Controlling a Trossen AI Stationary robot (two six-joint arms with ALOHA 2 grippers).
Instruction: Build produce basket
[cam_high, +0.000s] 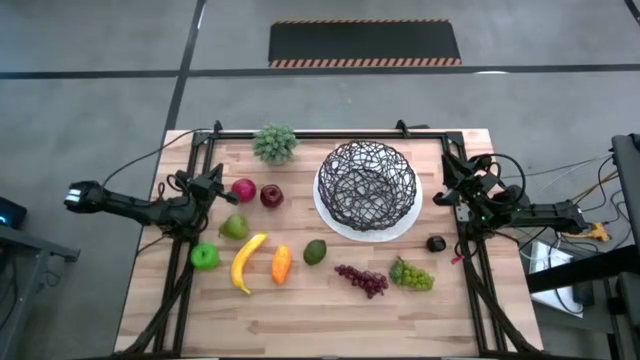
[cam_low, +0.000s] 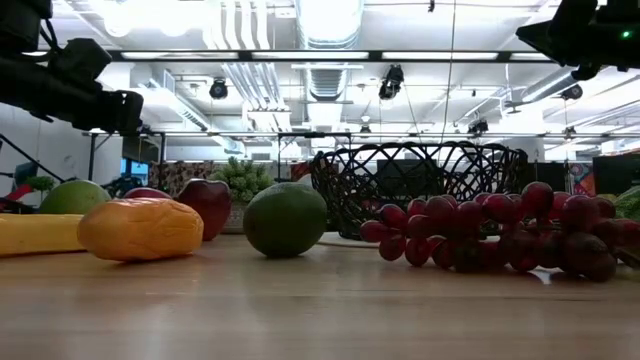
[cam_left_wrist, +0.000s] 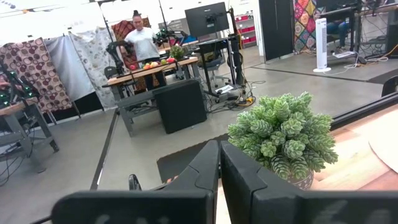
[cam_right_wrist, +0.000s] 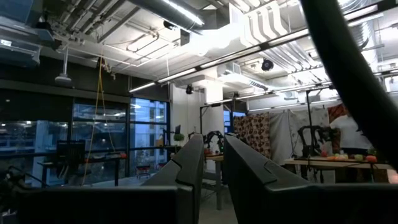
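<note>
High view first, working from the lower edge of the frame upward: nothing has gone into the basket yet, so by my reading the task is at its very start, with every piece of produce left to move. Nearest the lower edge lie the purple grapes (cam_high: 362, 279) and the green grapes (cam_high: 411, 274), both knobbly clusters of small glossy beads, at lower centre and lower right. To their left sit the matte, egg-shaped avocado (cam_high: 315, 251), the stubby orange carrot (cam_high: 281, 264), the curved, smooth yellow banana (cam_high: 246, 261) and the round green apple (cam_high: 204, 257). Just above these, the green pear (cam_high: 234, 227) rests at centre left, and higher still are the two red apples (cam_high: 243, 189) (cam_high: 271, 196), shiny and close together. The left hand (cam_high: 212, 184) hangs just beside them, its fingers clenched together on nothing. At the right edge the right hand (cam_high: 447, 191) waits beside the basket, fingers slightly open and empty. The basket (cam_high: 367, 183), right of centre, is a round bowl of thin crisscrossed black wire on a smooth white plate, visibly empty. Farthest, at upper centre on the pale wood-plank counter (cam_high: 320, 320), stands a leafy grey-green potted plant (cam_high: 275, 143).
</note>
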